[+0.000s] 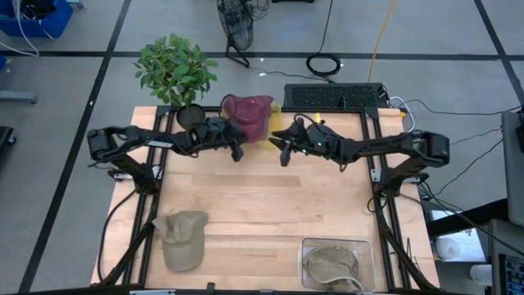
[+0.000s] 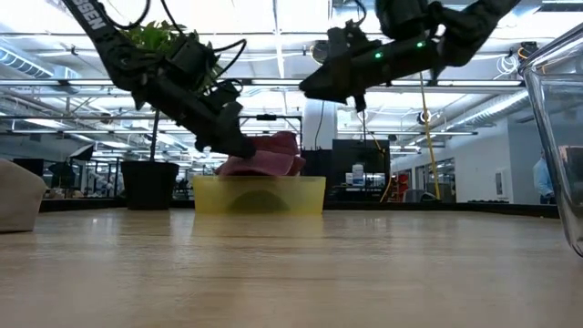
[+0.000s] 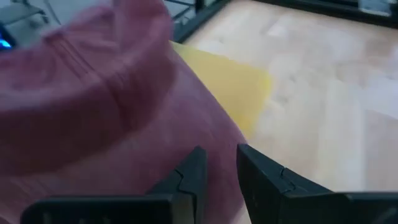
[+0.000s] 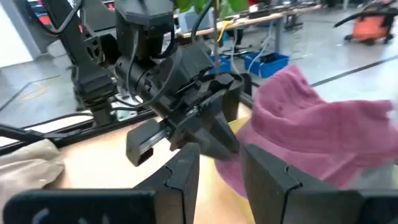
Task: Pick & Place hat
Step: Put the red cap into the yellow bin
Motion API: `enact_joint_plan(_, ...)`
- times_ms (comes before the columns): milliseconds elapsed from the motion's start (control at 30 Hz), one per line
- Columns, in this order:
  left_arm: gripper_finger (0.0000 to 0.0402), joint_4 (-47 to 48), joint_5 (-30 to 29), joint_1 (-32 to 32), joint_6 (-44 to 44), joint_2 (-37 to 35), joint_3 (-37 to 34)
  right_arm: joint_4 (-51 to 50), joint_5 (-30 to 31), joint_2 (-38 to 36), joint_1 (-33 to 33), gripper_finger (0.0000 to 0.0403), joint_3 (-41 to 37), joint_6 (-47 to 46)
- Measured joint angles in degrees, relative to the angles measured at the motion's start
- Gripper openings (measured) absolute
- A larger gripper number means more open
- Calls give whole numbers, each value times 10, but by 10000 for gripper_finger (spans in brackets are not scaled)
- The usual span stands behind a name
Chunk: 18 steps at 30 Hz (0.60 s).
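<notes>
Maroon hat [image 1: 249, 116] sitting in yellow bin [image 2: 260, 195] at counter's [image 1: 270, 205] far edge. Soft, light, floppy fabric; brim probably giving firmest hold. Left gripper [image 1: 237, 151] touching hat, fingers slightly parted, holding nothing. Right gripper [image 1: 284, 152] hovering nearby, fingers parted.

Maroon hat [image 1: 249, 114] w/ yellow bin [image 2: 260, 195]; tan cap [image 1: 181, 237].

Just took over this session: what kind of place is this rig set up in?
Most likely a robotics lab or open workshop floor. The light wooden table stands on grey taped flooring, loose black cables lie behind it, and the low view shows exposed ceiling trusses.
</notes>
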<state>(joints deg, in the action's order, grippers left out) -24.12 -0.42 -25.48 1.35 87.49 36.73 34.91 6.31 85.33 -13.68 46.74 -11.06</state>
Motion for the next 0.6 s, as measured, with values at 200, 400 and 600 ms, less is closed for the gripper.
enact_joint_plan(200, 93, -2, -20, -5, -2, 45, 44, 6, 44, -41, 7, 102, -49, 0)
enact_joint_plan(400, 93, 17, -21, -15, 2, 81, 72, 9, 44, -61, 7, 102, -73, -15)
enact_joint_plan(600, 93, 54, -18, -20, 0, 91, 82, 21, 43, -62, 7, 102, -78, -17)
